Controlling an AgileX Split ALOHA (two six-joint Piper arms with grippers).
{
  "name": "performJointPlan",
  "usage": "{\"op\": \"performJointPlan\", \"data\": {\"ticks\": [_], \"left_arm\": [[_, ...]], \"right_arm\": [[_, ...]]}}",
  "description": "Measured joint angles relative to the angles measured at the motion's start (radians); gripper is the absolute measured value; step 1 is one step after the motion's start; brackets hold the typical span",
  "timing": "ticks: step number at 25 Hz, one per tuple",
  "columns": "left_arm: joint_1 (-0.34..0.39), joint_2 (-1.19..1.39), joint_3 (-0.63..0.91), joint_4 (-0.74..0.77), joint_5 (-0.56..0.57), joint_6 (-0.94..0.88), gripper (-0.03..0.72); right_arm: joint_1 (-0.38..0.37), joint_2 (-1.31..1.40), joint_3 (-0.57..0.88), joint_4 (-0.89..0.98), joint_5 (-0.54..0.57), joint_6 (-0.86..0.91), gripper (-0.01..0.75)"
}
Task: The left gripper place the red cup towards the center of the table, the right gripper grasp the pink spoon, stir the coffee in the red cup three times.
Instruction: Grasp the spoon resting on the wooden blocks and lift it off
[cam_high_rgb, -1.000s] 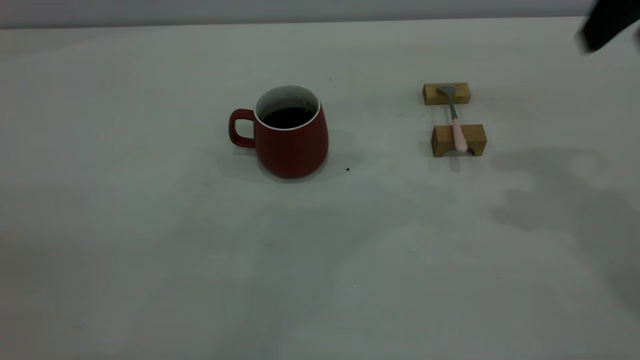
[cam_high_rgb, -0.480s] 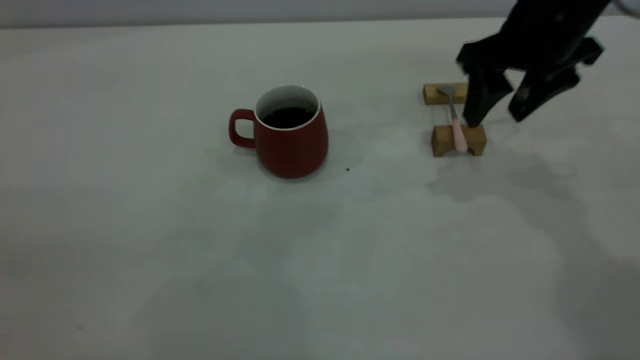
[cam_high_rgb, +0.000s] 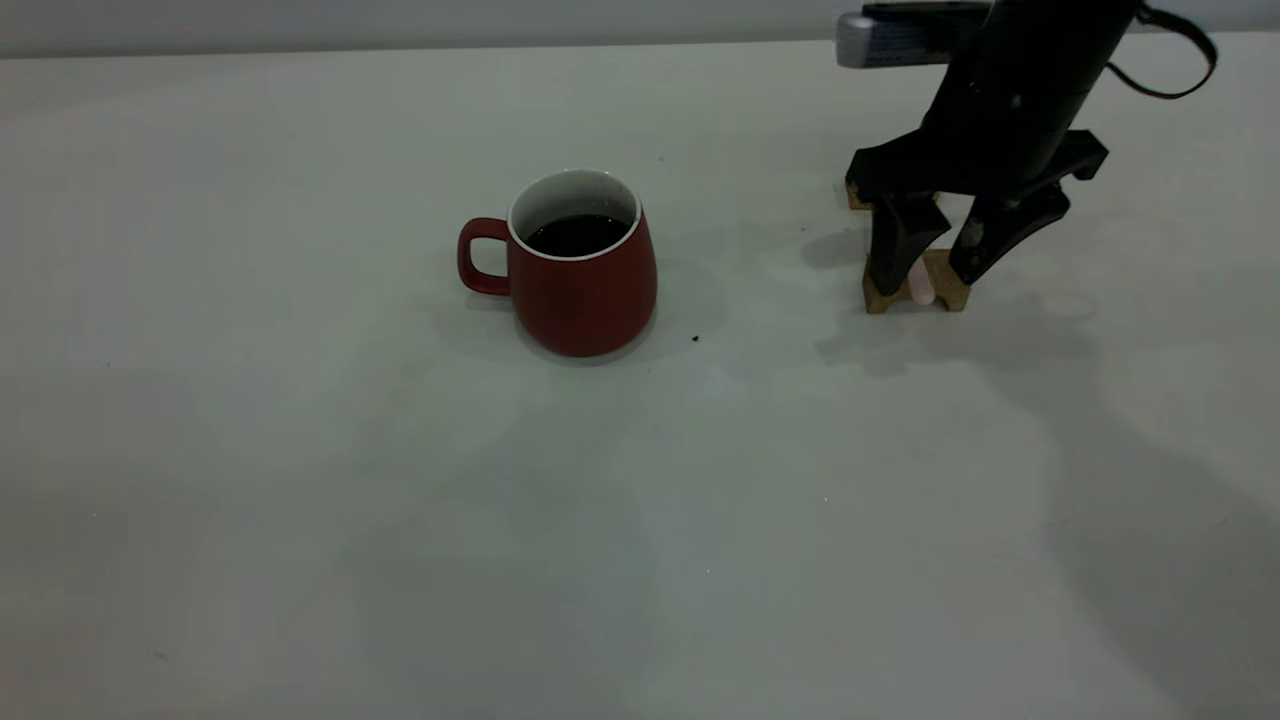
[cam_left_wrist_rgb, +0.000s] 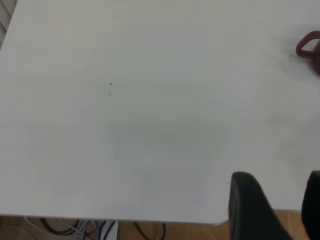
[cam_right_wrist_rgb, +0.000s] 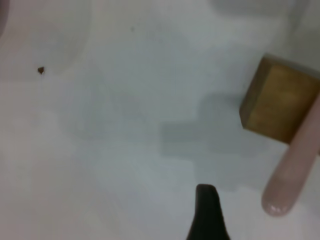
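1. The table (cam_high_rgb: 300, 520) is the biggest thing in view, pale and plain. It leaves lots of room around everything, probably so the arms can swing freely.

2. The right gripper (cam_high_rgb: 935, 265) hangs over the far right part of the table with its fingers spread wide, one on each side of the spoon handle. They don't look pinched onto it yet, so this reads as the lining-up moment just before the grab.

3. The red cup (cam_high_rgb: 580, 275) stands upright near the middle of the table, well apart from the gripper, handle pointing away from the spoon side. Looks like the "bring it to the center" part is already sorted.

4. The left gripper (cam_left_wrist_rgb: 280, 210) is parked off at the table edge, far from the cup. Its wrist view shows two finger tips with a gap, so it's open and empty.

5. The coffee (cam_high_rgb: 577, 234) sits dark and calm inside the cup, a fair way below the rim, which should leave room for stirring.

6. The wooden blocks (cam_high_rgb: 945, 285) prop the spoon up off the table, likely so fingers can get under it.

7. The pink spoon (cam_high_rgb: 921, 288) lies across those blocks, with its rounded pink end poking out between the fingers.
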Motion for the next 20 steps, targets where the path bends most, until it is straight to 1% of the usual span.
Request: {"op": "performJointPlan", "data": {"ticks": [7,12,18,20], "left_arm": [[0.0,0.0,0.0,0.0,0.0,0.0,0.333],[0.0,0.0,0.0,0.0,0.0,0.0,0.333],[0.0,0.0,0.0,0.0,0.0,0.0,0.333],[0.0,0.0,0.0,0.0,0.0,0.0,0.333]], "right_arm": [[0.0,0.035,-0.024,-0.044,-0.002,0.032,0.603],[0.0,0.039,-0.024,-0.07,-0.011,0.046,0.561],[0.0,0.049,-0.026,-0.073,-0.013,0.051,0.548],[0.0,0.049,-0.026,-0.073,-0.014,0.052,0.532]]}}
